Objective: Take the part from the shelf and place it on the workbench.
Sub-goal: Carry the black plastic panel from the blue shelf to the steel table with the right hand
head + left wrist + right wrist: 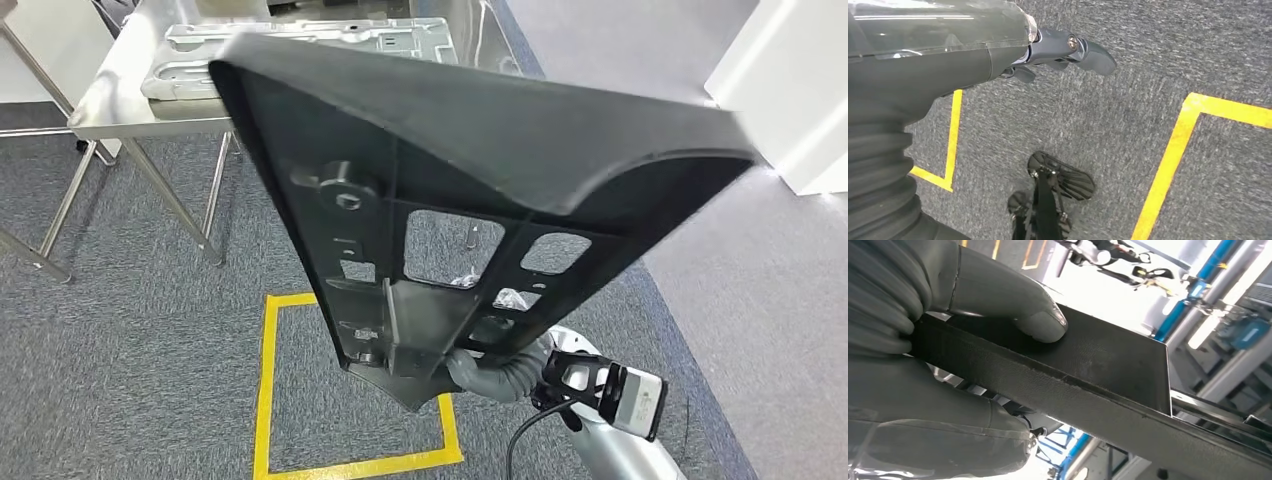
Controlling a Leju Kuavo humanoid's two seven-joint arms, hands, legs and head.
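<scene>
Black part (1108, 390) clamped between right hand (948, 365) thumb and fingers (973, 435); left hand (1048, 55) empty.

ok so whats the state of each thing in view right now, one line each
black plastic part: lifted off the floor, tilted, gripped at its lower end
right hand: holds the black part's edge, thumb pressed on one face, fingers on the other
left hand: holds nothing, hangs over the carpet
metal workbench: standing ahead, a silver stamped metal panel lying flat on it

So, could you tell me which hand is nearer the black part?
Right. The right hand grips the black part at its lower end; the left hand hangs apart over the carpet, holding nothing.
</scene>
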